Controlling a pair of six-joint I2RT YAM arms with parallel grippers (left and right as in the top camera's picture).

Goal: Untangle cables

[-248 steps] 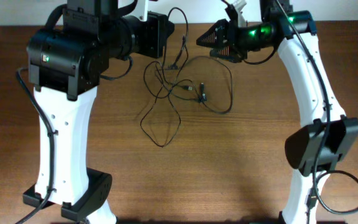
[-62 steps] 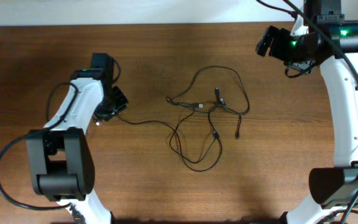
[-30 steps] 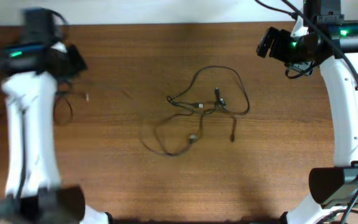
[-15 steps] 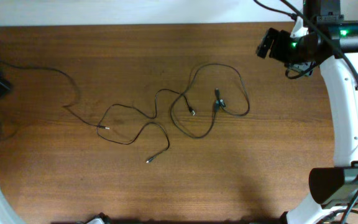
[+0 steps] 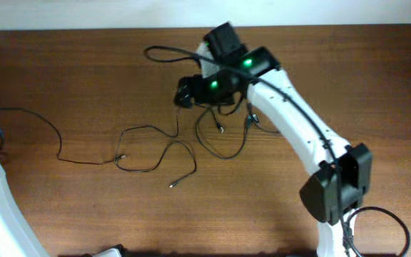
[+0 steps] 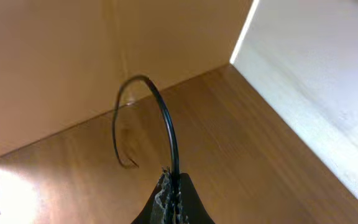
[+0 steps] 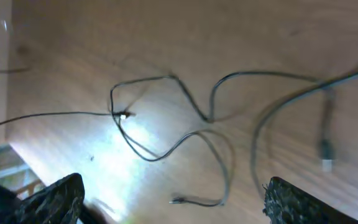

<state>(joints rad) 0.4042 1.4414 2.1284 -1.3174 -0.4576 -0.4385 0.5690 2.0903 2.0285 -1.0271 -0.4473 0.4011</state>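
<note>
Well left of the right pincer (image 7: 173, 186), the left pincer (image 6: 174, 190) is clamping one cable (image 6: 165, 113), strung out loose. Right pincer is hovering, fingers spread, over crossed cables (image 5: 220, 129) on the table (image 5: 348, 71). Seemingly half done; central loops awaiting separation.

Legible markings: none found.
No text, label, brand, number or sign can be read in the overhead, left wrist or right wrist views. The only marks noted are two green lights (image 5: 248, 63) on the right arm (image 5: 291, 118), seen from overhead. They carry no lettering that can be made out.
</note>
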